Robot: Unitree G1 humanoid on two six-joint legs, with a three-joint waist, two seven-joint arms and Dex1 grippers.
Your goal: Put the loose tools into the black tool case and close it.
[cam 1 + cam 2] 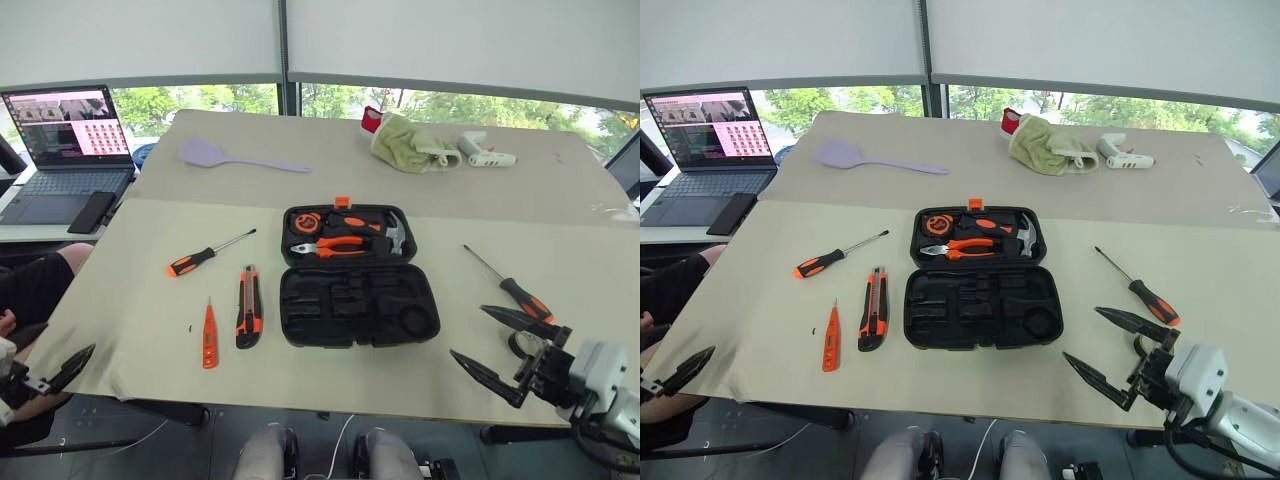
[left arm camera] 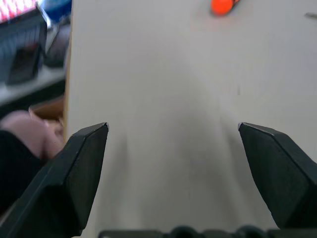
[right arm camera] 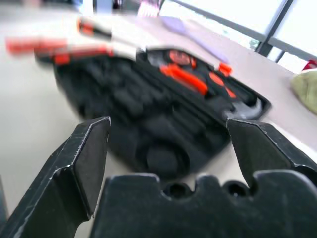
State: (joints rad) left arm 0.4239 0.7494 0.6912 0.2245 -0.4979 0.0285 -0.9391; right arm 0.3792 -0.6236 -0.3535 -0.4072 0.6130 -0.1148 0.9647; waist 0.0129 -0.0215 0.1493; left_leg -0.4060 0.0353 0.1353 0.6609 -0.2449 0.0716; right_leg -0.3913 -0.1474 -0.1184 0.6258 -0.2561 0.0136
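The black tool case (image 1: 355,300) lies open mid-table, with pliers and a hammer in its far half and empty recesses in the near half. To its left lie a screwdriver (image 1: 205,255), the utility knife (image 1: 248,305) and the tester pen (image 1: 209,335). A second screwdriver (image 1: 510,285) lies to its right. My right gripper (image 1: 468,332) hovers open at the near right, pointing at the case (image 3: 148,114), and partly hides a dark ring (image 1: 522,345) that may be the tape roll. My left gripper (image 2: 173,129) is open and empty over the table's near left edge.
A lilac spatula (image 1: 235,157), a green cloth (image 1: 405,143) and a white glue gun (image 1: 485,152) lie at the far side. A laptop (image 1: 70,150) and phone (image 1: 92,212) sit on a side desk at the left. A person's knee (image 1: 40,285) shows beside the table's left edge.
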